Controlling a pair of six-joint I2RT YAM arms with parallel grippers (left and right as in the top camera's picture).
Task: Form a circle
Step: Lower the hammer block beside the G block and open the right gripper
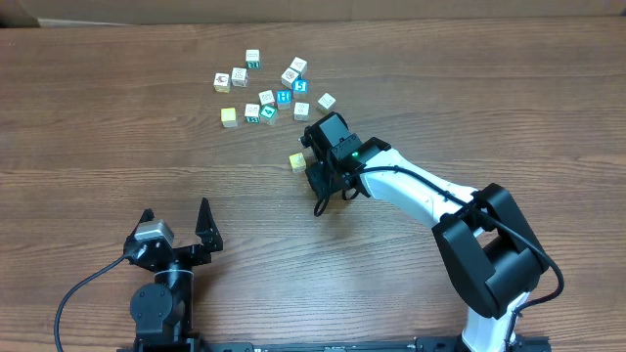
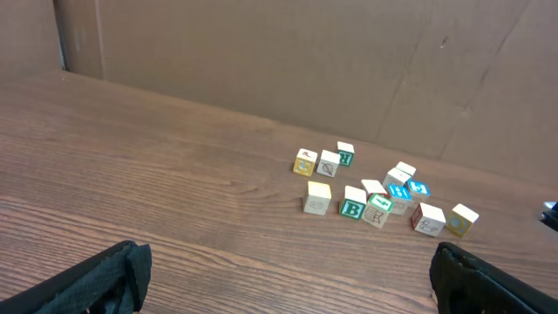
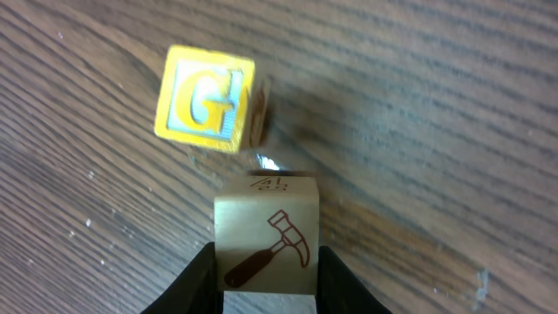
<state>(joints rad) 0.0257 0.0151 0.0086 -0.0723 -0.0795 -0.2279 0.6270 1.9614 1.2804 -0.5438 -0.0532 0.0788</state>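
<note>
The circle's group shows as two cubes, set apart from the bigger bunch. One is a yellow cube [image 3: 206,98] printed with a G, also seen in the overhead view as the yellow cube [image 1: 297,161]. Just below it in the right wrist view stands a pale cube with a brown hammer picture [image 3: 266,231], and my right gripper [image 3: 266,283] is shut on it, a black finger on each side. From overhead the right gripper [image 1: 318,174] hides that cube. My left gripper [image 1: 177,227] stands wide open at the near left, with only bare wood between its fingers [image 2: 96,279].
A spread-out bunch of several alphabet cubes [image 1: 266,90] lies at the back of the table, also seen far off as the bunch [image 2: 377,194] in the left wrist view. A brown cardboard wall [image 2: 261,52] stands behind the wooden table [image 1: 117,147].
</note>
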